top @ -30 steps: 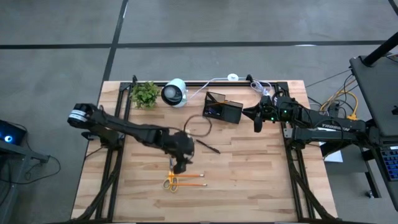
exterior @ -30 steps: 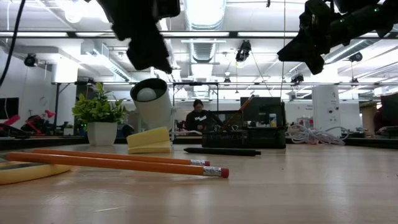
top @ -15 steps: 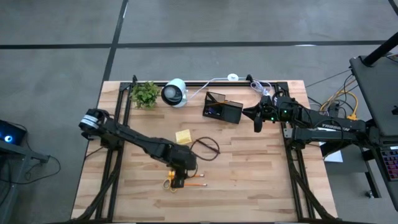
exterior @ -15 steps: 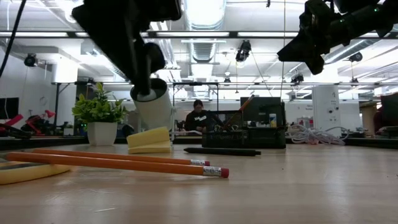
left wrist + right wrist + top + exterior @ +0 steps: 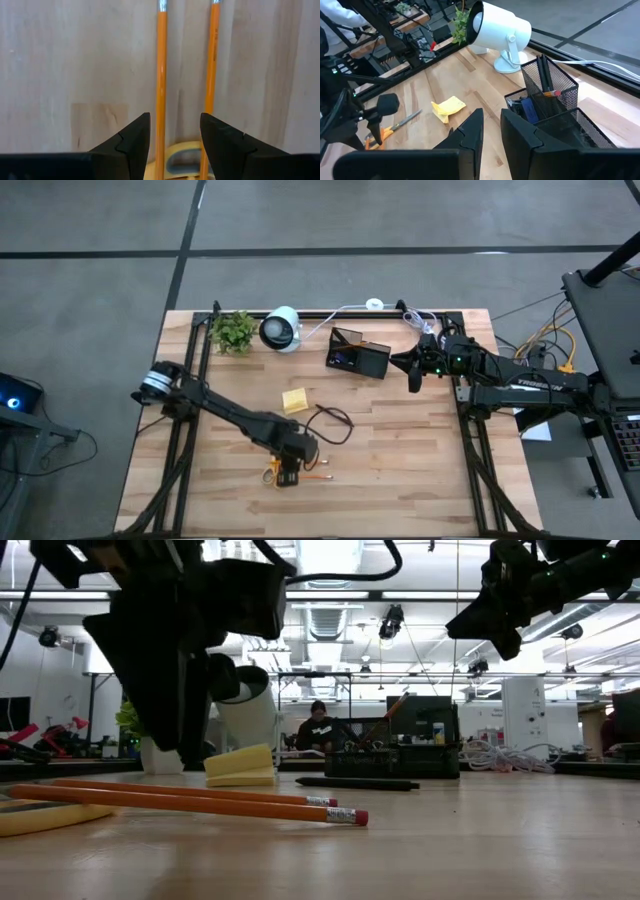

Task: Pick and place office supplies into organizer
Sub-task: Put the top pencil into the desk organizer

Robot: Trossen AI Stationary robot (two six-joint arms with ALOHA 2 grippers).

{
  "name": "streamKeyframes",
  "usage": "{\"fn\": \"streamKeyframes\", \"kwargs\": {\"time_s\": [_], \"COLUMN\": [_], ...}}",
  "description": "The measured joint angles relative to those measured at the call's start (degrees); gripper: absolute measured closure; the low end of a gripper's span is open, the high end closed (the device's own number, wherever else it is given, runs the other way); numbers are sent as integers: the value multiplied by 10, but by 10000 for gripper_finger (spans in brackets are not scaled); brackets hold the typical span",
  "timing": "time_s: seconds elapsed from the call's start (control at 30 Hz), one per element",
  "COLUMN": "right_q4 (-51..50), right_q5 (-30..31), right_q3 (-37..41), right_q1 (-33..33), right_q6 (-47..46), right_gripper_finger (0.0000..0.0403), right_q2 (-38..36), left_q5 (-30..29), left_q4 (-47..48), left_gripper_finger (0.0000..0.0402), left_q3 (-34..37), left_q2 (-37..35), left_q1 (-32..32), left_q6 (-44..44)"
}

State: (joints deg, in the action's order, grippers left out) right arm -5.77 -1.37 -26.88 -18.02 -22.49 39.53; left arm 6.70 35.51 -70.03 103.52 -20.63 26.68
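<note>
Two orange pencils (image 5: 161, 60) lie side by side on the wooden table near its front edge, next to yellow-handled scissors (image 5: 272, 474). My left gripper (image 5: 174, 117) hovers open just above them, pointing steeply down. One pencil runs under the gap between its fingers, the other (image 5: 213, 55) under one finger. A yellow sticky-note pad (image 5: 295, 400) and a black pen (image 5: 355, 783) lie farther back. The black mesh organizer (image 5: 358, 352) stands at the far middle. My right gripper (image 5: 412, 370) waits in the air beside it, its fingers a narrow gap apart with nothing between them.
A white round lamp-like device (image 5: 280, 328) and a small potted plant (image 5: 232, 330) stand at the far left edge. A white cable (image 5: 345, 308) runs along the far edge. A dark cable loop (image 5: 330, 420) from my left arm hangs over the table's middle.
My left gripper has gone toward the table's near edge and down, tipping to point more steeply downward, and now stands over the pencils and scissors. The sticky-note pad, earlier under the arm, shows again. My right arm has kept still.
</note>
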Motion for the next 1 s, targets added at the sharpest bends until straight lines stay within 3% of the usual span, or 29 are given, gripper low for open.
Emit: {"fn": "streamKeyframes", "kwargs": {"time_s": [0.43,1.0], "right_q4": [0,0], "right_q5": [0,-1], "right_q3": [0,0], "right_q1": [0,0], "right_q6": [0,2], "right_gripper_finger": [346,346], "right_q2": [0,0], "left_q5": [-10,-26], "left_q4": [16,14], "left_gripper_finger": [245,245], "left_q3": [-5,-5], "left_q2": [42,47], "left_q1": [-4,-4], "left_q6": [3,15]}}
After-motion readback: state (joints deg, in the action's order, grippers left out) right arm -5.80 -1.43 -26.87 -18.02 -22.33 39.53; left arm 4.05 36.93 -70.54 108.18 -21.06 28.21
